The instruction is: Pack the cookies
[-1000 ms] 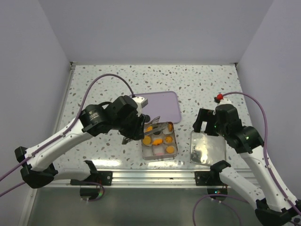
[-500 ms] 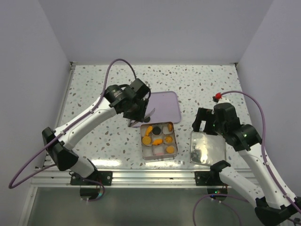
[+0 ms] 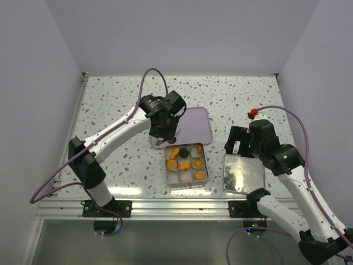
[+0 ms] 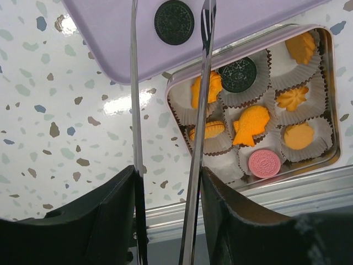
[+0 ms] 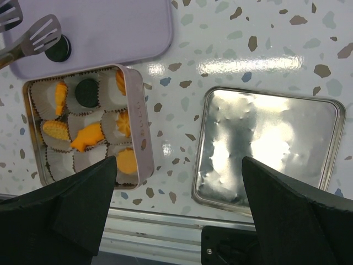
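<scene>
Several cookies sit in white paper cups in the square tin (image 3: 167,172): mostly orange (image 4: 251,123), one black (image 4: 238,74), one pink (image 4: 263,163). Another black cookie (image 4: 174,22) lies on the purple tray (image 3: 196,122); it also shows in the right wrist view (image 5: 57,48). My left gripper (image 3: 165,133) (image 4: 168,182) holds metal tongs (image 4: 194,160). The tong tips stand apart over that cookie and hold nothing. My right gripper (image 3: 238,144) (image 5: 179,182) is open and empty, above the table near the far edge of the lid.
The tin's lid (image 3: 244,174) lies inside-up at the right, shiny metal (image 5: 270,149). The aluminium rail (image 3: 176,207) runs along the near table edge. White walls enclose the speckled table on three sides.
My left gripper with the tongs has moved from over the tin back to the purple tray. A black cookie now lies in the tin. The right arm has barely moved.
</scene>
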You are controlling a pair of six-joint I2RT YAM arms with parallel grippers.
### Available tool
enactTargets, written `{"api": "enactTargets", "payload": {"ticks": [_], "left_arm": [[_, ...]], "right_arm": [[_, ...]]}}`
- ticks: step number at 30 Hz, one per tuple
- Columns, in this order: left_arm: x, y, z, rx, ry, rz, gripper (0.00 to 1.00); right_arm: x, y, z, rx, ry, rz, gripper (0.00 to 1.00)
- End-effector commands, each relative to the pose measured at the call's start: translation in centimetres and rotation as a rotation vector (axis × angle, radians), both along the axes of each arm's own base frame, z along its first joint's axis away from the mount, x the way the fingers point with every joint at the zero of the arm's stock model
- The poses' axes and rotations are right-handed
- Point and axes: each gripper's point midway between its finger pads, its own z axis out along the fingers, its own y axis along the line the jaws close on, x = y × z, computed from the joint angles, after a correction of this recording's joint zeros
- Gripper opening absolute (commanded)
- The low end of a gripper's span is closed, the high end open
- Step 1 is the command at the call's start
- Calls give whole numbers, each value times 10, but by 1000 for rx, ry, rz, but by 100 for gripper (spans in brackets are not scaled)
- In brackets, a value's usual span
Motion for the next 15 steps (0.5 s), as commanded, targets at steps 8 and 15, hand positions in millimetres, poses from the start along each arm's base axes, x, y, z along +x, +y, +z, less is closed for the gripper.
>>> {"api": "enactTargets", "payload": {"ticks": [8, 15], "left_arm": [[0, 5, -7, 35, 19, 8, 55], [-13, 8, -23, 39, 77, 6, 56]], "right_arm": [[8, 2, 1, -13, -31, 17, 99], [9, 3, 0, -11, -30, 21, 99]]}}
